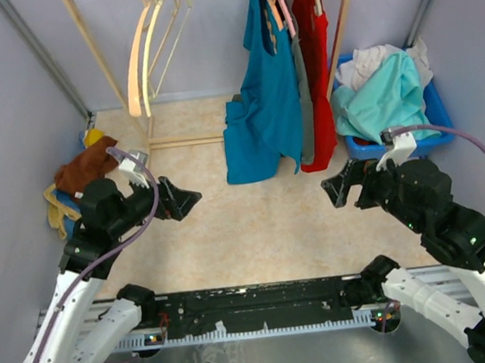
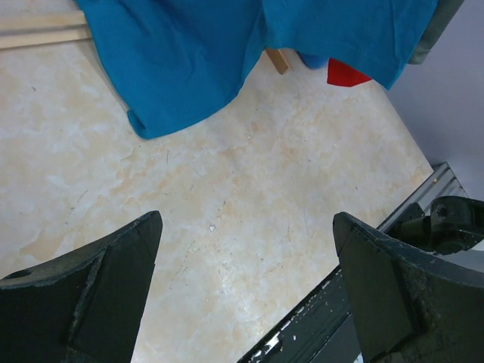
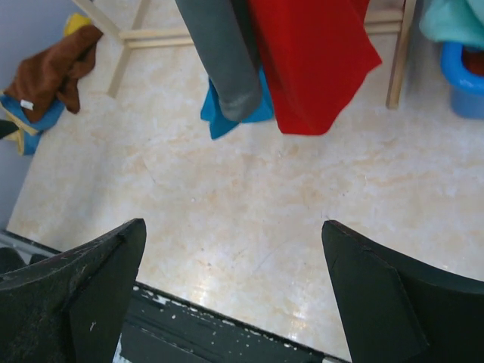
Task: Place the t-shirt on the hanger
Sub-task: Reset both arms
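Gaping wide and empty, left gripper, right gripper equally wide, touching nothing

Along the worktop's far edge stands a rack. At the left of its rail hang bare hangers. Toward the right the t-shirt hangs on the hanger, with a second shirt and a third garment just right of it. A bin heaped with clothes sits in the far right corner, and another heap lies at the left edge.
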Controlling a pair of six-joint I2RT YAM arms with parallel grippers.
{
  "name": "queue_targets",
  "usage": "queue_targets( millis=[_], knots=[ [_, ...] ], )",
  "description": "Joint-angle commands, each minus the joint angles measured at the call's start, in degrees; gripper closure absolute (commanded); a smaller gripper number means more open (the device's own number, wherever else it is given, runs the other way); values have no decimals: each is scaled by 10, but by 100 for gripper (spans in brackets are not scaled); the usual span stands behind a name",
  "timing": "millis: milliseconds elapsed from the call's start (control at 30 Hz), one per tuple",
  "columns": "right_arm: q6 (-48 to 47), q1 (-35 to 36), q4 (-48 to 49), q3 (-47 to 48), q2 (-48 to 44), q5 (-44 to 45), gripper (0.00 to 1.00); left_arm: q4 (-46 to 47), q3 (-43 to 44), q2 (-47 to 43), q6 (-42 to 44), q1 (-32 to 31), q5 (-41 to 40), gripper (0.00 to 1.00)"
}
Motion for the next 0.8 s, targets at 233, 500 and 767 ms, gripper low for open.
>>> queue_targets(
  millis=[233,500,767],
  knots=[
    [40,-4,73,-144,-89,-6,1,97,-102,-40,-54,-4,7,1],
    [48,-4,88,-186,-112,-12,1,93,-88,-6,-33,-4,14,1],
    [49,-4,101,-192,-106,-18,1,94,-104,-30,-54,-4,10,1]
  ],
)
